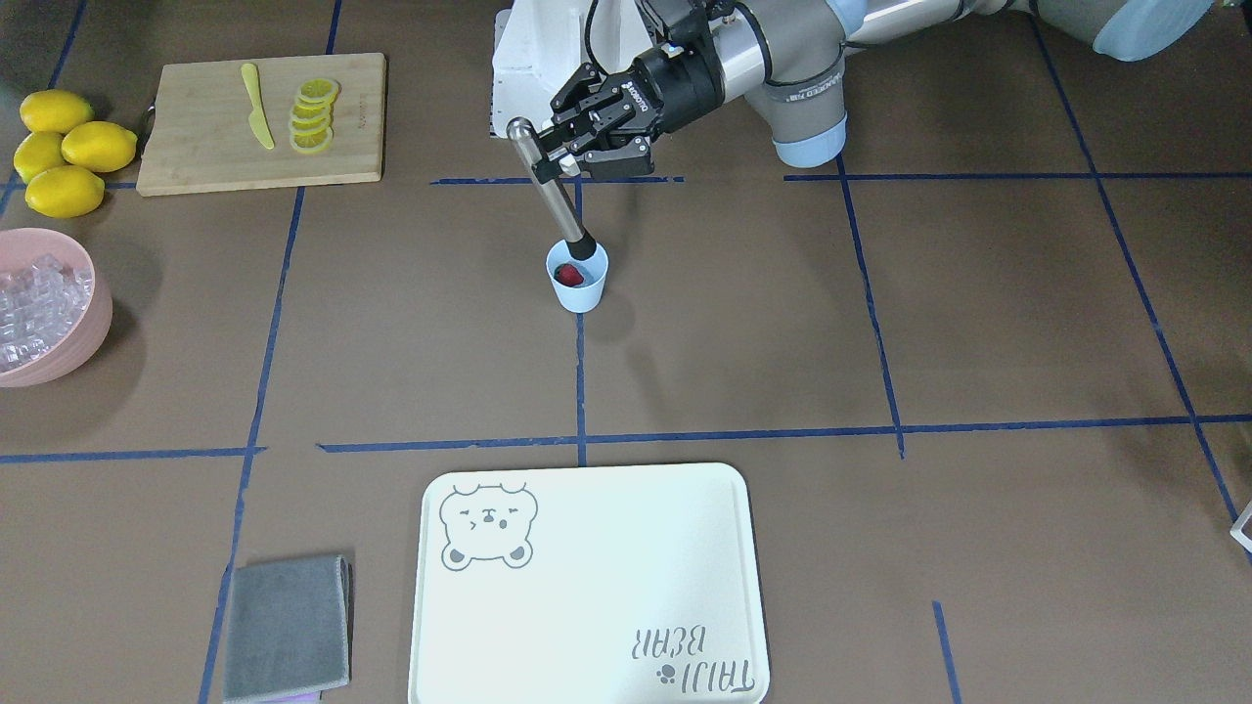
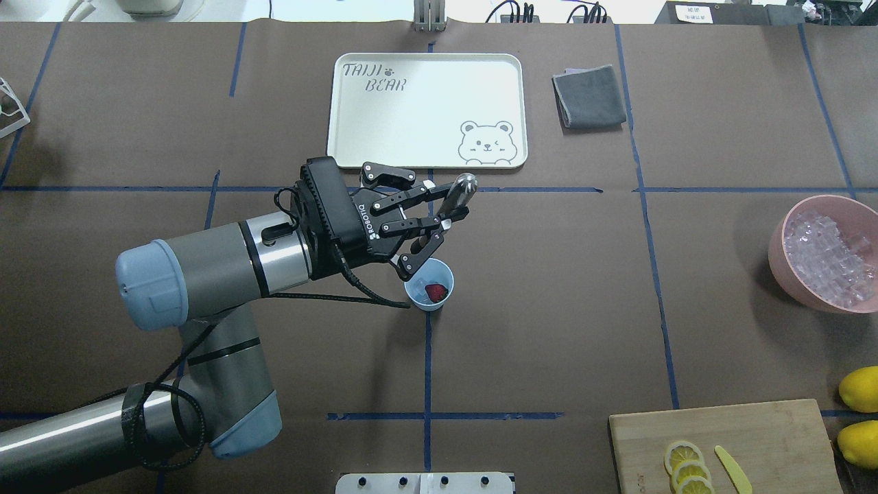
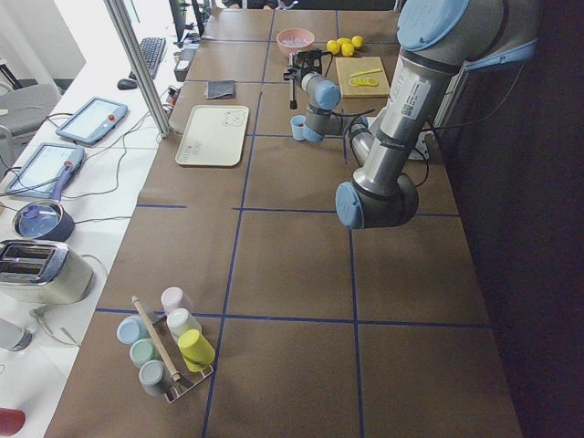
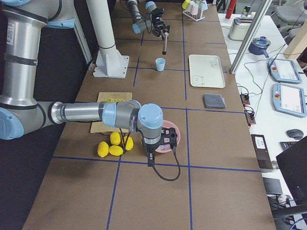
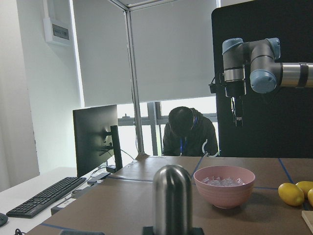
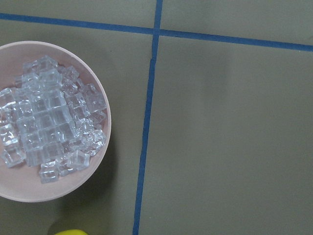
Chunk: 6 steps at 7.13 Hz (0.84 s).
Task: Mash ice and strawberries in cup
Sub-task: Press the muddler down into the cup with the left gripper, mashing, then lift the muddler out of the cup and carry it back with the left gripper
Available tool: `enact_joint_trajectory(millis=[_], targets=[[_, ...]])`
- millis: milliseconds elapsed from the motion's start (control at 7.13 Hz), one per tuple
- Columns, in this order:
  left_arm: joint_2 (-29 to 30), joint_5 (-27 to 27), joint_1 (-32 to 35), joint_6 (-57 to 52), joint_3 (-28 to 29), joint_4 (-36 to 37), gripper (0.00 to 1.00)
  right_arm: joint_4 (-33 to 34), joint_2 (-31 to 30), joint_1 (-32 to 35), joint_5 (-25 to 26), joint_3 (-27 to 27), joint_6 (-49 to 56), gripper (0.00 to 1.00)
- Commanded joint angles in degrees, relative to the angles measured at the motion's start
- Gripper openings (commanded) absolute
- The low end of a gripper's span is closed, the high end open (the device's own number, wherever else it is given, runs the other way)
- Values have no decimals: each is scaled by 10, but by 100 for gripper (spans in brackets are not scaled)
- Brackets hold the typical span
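Bench point(image 1: 880, 342): brown cover, blue tape grid.
Left arm point(image 2: 206, 267) reached to mid-bench. The right arm point(image 4: 96, 112) was at the far end from it, by the lemons point(image 1: 64, 147).
Tray point(image 1: 587, 587), pale with a bear print, lay on your side of the bench, with a grey cloth point(image 1: 287, 626) just beside it.
Cutting board point(image 1: 196, 127) carried lemon slices point(image 1: 314, 115) and a yellow knife point(image 1: 256, 108).
Pink bowl point(image 1: 93, 332) held the ice point(image 1: 34, 303), heaped. You could not tell whether any ice was in the cup.
Left gripper point(image 1: 562, 161) was clamped on a metal muddler point(image 1: 556, 200) near its upper end. The muddler was tilted, with its dark lower tip in the air above the cup.
Right gripper point(image 5: 237, 120) hung above the bench by the pink bowl. Its fingers were apart.
Cup point(image 1: 579, 293), light blue, stood upright on a tape line at mid-bench.
Strawberry point(image 1: 568, 275), one red berry, sat inside the cup below the muddler's tip.
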<state>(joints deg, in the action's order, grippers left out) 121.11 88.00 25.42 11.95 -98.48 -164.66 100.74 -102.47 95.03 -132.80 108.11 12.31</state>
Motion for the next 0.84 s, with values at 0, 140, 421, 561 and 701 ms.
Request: enact_joint_trajectory(millis=[0, 140, 421, 561, 701], targets=[[-5, 0, 10, -3, -63, 187, 0, 0, 0, 0, -1, 1, 0, 100], [-5, 2, 17, -7, -86, 280, 0, 1, -1, 0, -1, 1, 0, 100], [-6, 57, 52, -40, -102, 436, 0, 1, -2, 0, -1, 0, 0, 100], [-19, 61, 63, -40, -102, 483, 1, 1, -2, 0, -1, 0, -1, 100], [-45, 61, 75, -40, -102, 516, 4, 1, -2, 0, -2, -1, -1, 100]])
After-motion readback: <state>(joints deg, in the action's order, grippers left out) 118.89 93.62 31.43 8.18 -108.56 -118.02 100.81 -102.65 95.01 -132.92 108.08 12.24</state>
